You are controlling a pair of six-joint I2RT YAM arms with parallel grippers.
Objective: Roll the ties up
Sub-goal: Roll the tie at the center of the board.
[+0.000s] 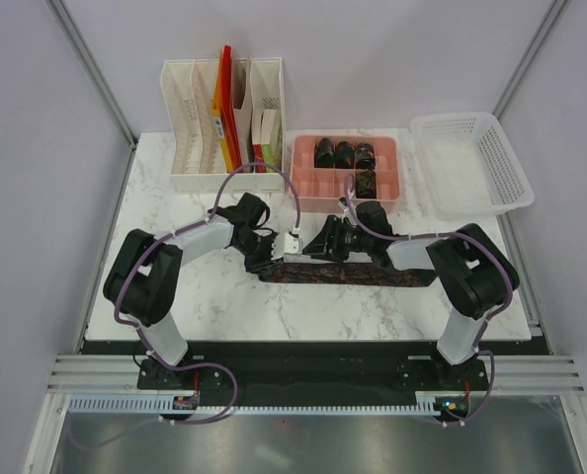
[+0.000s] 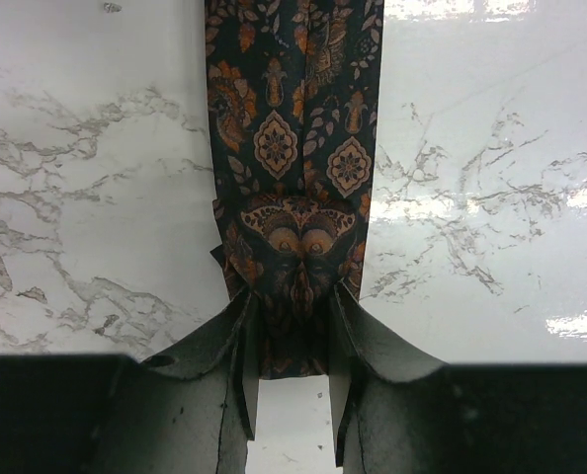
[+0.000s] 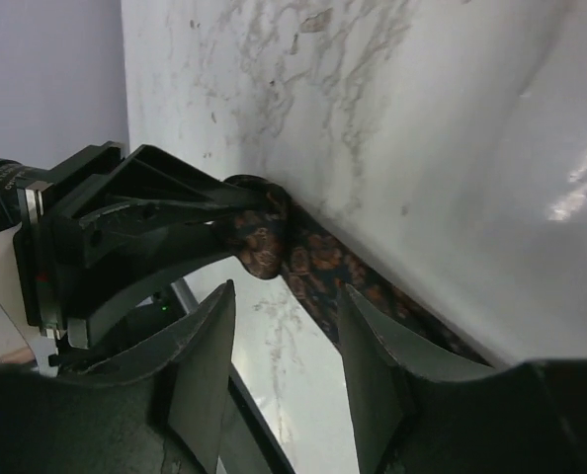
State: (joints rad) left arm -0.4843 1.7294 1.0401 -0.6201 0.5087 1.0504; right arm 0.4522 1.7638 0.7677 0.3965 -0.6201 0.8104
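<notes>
One tie (image 1: 343, 274) lies flat as a long dark patterned strip across the front middle of the marble table (image 1: 195, 296). My left gripper (image 1: 266, 259) sits at the strip's left end. In the left wrist view the tie (image 2: 293, 148) runs away from me, and its end is pinched between the fingers of the left gripper (image 2: 292, 291). My right gripper (image 1: 319, 247) hovers just behind the strip, close to the left one. Its wrist view shows the right gripper (image 3: 287, 289) open over bare marble, with the tie (image 3: 318, 262) just past the right finger. Several rolled ties (image 1: 343, 153) sit in a pink tray.
The pink compartment tray (image 1: 345, 200) stands behind the grippers. A white mesh basket (image 1: 471, 163) is at the back right. A white file organizer (image 1: 224, 123) with orange and yellow folders is at the back left. The left gripper's body (image 3: 125, 247) fills the left of the right wrist view.
</notes>
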